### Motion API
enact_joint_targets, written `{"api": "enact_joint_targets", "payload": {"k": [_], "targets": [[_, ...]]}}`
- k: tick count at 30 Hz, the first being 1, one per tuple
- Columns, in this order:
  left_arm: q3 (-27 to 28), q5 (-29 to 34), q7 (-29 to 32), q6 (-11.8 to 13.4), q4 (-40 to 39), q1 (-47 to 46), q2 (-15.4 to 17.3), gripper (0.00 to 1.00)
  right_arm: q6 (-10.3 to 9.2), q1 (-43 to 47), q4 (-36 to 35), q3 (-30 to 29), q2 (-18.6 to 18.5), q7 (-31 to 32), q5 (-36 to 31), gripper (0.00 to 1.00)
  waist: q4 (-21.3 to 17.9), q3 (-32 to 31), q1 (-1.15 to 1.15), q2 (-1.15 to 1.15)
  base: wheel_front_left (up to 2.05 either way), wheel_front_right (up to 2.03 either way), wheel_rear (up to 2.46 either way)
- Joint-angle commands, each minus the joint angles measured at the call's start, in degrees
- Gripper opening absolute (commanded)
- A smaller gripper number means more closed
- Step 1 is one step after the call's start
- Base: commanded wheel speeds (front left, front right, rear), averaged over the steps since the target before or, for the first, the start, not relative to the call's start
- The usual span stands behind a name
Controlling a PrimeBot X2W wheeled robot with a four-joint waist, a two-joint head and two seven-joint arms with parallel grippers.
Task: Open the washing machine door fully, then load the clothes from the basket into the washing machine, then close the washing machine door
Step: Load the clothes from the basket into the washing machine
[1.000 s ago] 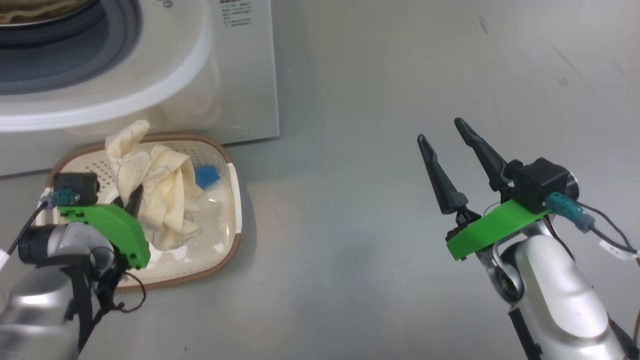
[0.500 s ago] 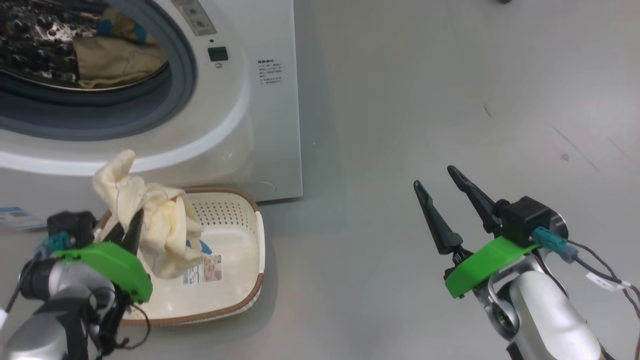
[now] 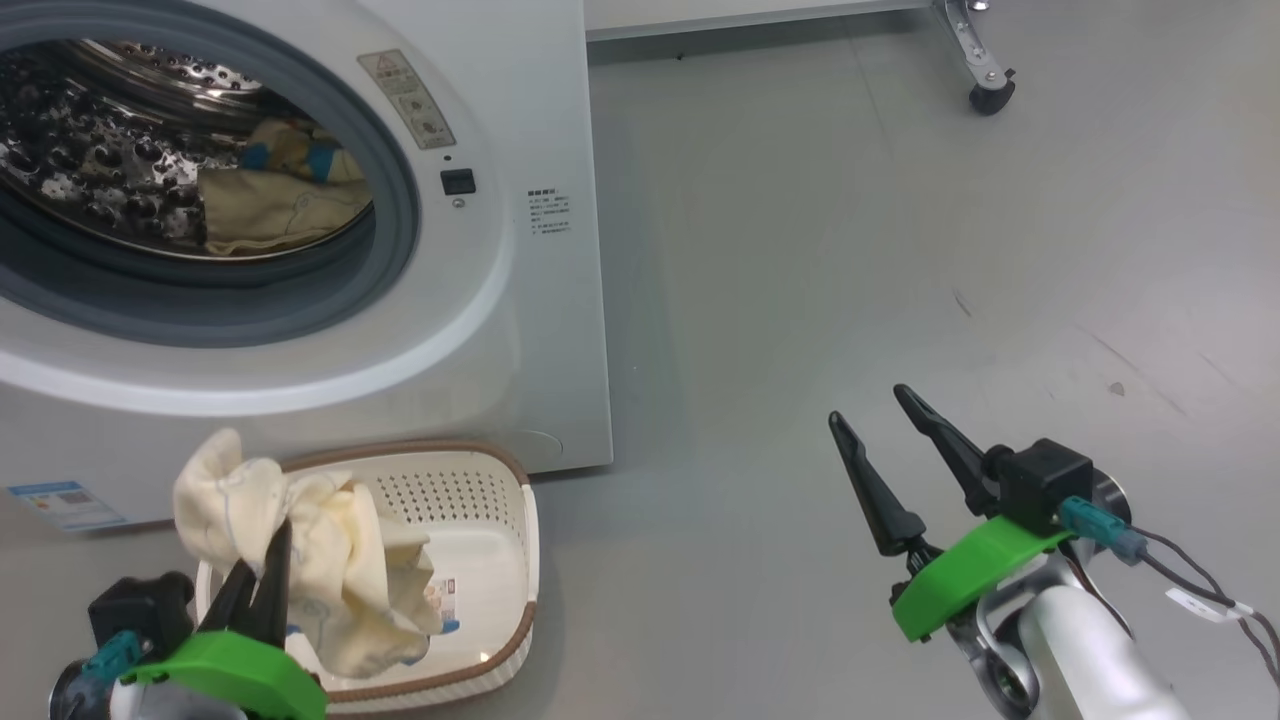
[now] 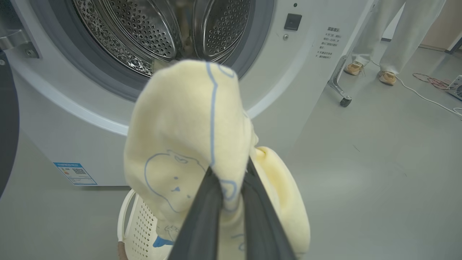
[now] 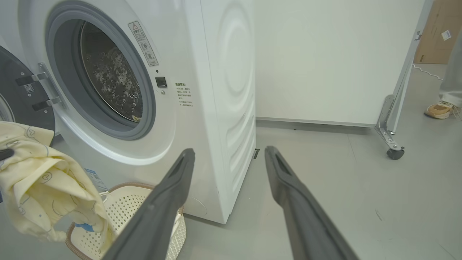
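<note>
My left gripper (image 3: pixel 262 560) is shut on a pale cream-yellow garment with blue line drawings (image 3: pixel 330 560), held above the cream basket (image 3: pixel 520 560). From the left wrist, the garment (image 4: pixel 187 137) drapes over the closed fingers (image 4: pixel 202 216) in front of the washing machine's steel drum (image 4: pixel 144 32). Another cream garment with blue patches (image 3: pixel 280 200) lies inside the drum. The washing machine door (image 5: pixel 21 90) stands swung open at the left. My right gripper (image 3: pixel 868 403) is open and empty over bare floor, right of the washing machine (image 3: pixel 520 330).
A metal frame leg with a caster (image 3: pixel 985 85) stands on the floor behind the machine's right side. A person's legs (image 4: pixel 386 54) and floor cables (image 4: pixel 433 81) are farther back. A blue sticker (image 3: pixel 65 500) marks the machine's lower front.
The head camera has tilted up, bringing the drum opening into view. My left gripper has lifted the garment higher out of the basket. The right gripper has stayed open.
</note>
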Motion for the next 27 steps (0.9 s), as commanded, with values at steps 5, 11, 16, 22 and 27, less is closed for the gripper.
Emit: {"api": "enact_joint_targets", "payload": {"k": [5,11,16,22,27], "targets": [[9.65,5.19,-0.82,-0.85,-5.74,3.66,-1.29,0.0,0.0,0.23,-1.43,0.48,0.15,-0.39,0.57,1.0,-0.07,-2.06,0.01,0.0,0.0,0.0,0.0],[16.0,9.4,-0.82,-3.06,-8.66,7.41,-4.93,0.0,0.0,0.57,-1.46,0.33,0.15,-0.39,0.84,1.0,-0.31,-2.66,0.01,0.0,0.0,0.0,0.0],[19.44,12.4,-0.82,-4.89,-9.46,8.63,-7.55,0.0,0.0,0.78,-1.46,0.18,0.15,-0.39,0.95,1.0,-0.28,-2.81,0.01,0.0,0.0,0.0,0.0],[22.12,15.3,-0.82,-6.59,-10.03,8.83,-9.89,0.0,0.0,0.83,-1.46,0.28,0.15,-0.39,1.06,1.0,-0.18,-2.6,0.01,0.0,0.0,0.0,0.0],[23.92,17.21,-0.82,-7.54,-10.74,8.41,-11.23,0.0,0.0,0.7,-1.5,0.51,0.15,-0.39,1.22,1.0,-0.33,-2.0,0.01,0.0,0.0,0.0,0.0]]}}
